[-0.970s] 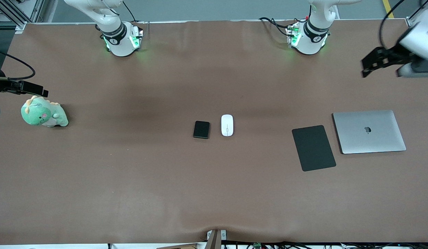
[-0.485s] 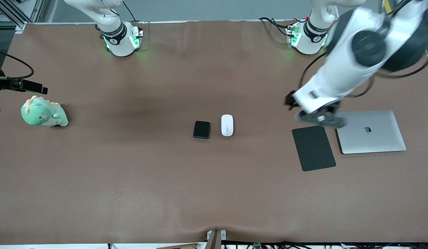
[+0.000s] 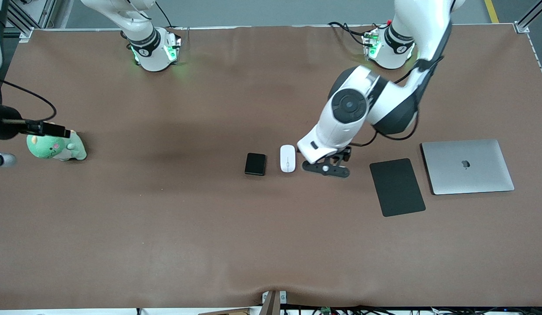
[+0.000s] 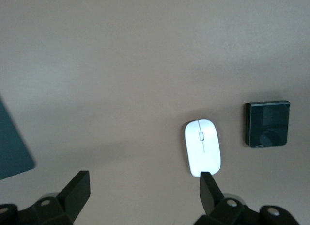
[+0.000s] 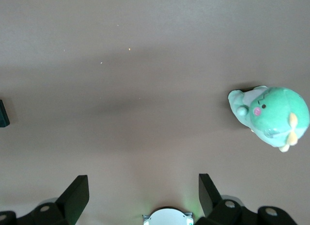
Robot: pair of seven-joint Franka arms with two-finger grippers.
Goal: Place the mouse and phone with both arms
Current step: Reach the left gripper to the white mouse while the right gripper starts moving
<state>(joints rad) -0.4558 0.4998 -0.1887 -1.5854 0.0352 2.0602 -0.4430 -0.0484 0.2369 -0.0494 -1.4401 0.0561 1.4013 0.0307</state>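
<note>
While the right gripper (image 3: 47,129) hangs over the green plush toy (image 3: 56,147) at the right arm's end of the table (image 3: 166,227), its fingers (image 5: 73,196) spread wide and empty, the phone (image 3: 255,164) and the mouse (image 3: 288,158) lie side by side mid-table, apart. Just beside the mouse, the left gripper (image 3: 326,168) hovers, fingers (image 4: 77,193) wide and empty. Next come the black mat (image 3: 397,187) and the closed laptop (image 3: 467,166).

A brown table (image 3: 166,227) fills nearly the whole frame, its covering faintly rippled. Grey floor (image 3: 271,11) shows along the top edge. Cables (image 3: 340,309) run along the bottom edge.
</note>
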